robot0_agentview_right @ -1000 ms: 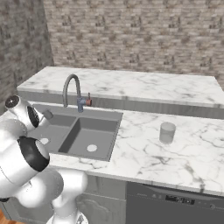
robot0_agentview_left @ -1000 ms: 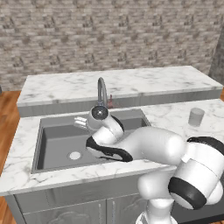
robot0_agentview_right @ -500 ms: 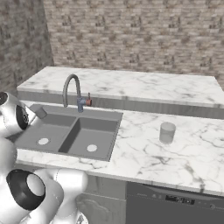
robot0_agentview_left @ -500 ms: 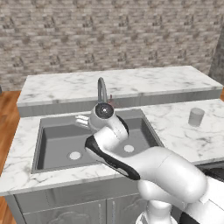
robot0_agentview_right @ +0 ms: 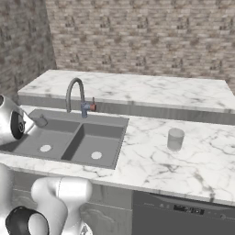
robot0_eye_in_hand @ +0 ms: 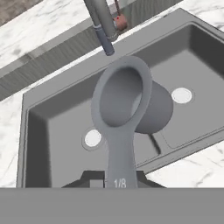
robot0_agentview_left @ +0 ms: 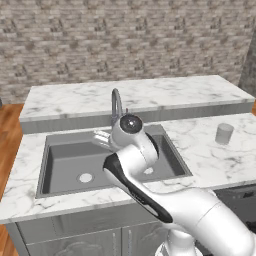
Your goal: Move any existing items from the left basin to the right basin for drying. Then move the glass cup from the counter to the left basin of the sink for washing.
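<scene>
Grey and matt, the measuring cup [robot0_eye_in_hand: 127, 103] is hanging above the sink [robot0_eye_in_hand: 52, 100], carried by the end of its handle, which is running down to the bottom of the hand view and is marked 1/8. The gripper [robot0_eye_in_hand: 119, 181] is pinching that handle end, its fingers standing narrow and clamped on the thin strip, though the tips themselves are mostly hidden behind the handle.

By my judgement the cup is light and rigid, a small moulded scoop that is unlikely to bend or break, but the smooth flat handle could twist between the pads, since the bowl's weight is sitting far from the grip. A hold closer to the bowl would be steadier; the present hold at the far end is probably adequate for so light a thing.

The cup's long axis is running along the gripper's line of sight, handle nearest the hand and bowl leading. The bowl's open mouth is facing the camera, its closed bottom turned toward the sink, and the bowl is pointing toward the faucet [robot0_eye_in_hand: 101, 24]. It is hanging over the left basin; how high above the sink I cannot tell.

In the right base view the glass cup [robot0_agentview_right: 175, 139] is standing upright on the counter [robot0_agentview_right: 193, 156], well to the right of the sink.
</scene>
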Motion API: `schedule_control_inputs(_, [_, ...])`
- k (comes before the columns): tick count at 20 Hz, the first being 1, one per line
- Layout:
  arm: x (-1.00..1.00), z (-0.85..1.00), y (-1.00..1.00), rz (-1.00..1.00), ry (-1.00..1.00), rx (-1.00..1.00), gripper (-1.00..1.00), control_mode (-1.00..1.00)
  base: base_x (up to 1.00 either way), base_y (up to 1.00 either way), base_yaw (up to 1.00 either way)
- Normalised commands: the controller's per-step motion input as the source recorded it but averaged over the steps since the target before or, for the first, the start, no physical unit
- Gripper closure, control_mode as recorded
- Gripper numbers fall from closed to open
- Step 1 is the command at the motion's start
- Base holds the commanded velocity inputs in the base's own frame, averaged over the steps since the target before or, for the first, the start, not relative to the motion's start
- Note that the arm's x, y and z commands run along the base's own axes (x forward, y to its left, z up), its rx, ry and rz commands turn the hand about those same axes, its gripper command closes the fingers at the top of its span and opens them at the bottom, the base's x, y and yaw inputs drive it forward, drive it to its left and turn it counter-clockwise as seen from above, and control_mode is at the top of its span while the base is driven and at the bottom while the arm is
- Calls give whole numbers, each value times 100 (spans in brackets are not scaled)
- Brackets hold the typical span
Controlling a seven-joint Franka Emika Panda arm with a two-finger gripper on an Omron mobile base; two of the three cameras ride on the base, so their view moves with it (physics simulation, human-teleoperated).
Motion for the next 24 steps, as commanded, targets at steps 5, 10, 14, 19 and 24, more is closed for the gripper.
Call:
schedule_control_inputs(5, [-49, 0, -25, -5, 4, 8, 100, -100, 0, 0, 0])
schedule_control_inputs(10, [-27, 3, -43, -7, 2, 6, 100, -100, 0, 0, 0])
schedule_control_inputs(14, [-8, 1, -49, -6, 2, 3, 100, -100, 0, 0, 0])
schedule_control_inputs(19, [0, 0, -47, -5, 2, 1, 100, -100, 0, 0, 0])
schedule_control_inputs(24, [1, 0, -46, -5, 4, 1, 100, -100, 0, 0, 0])
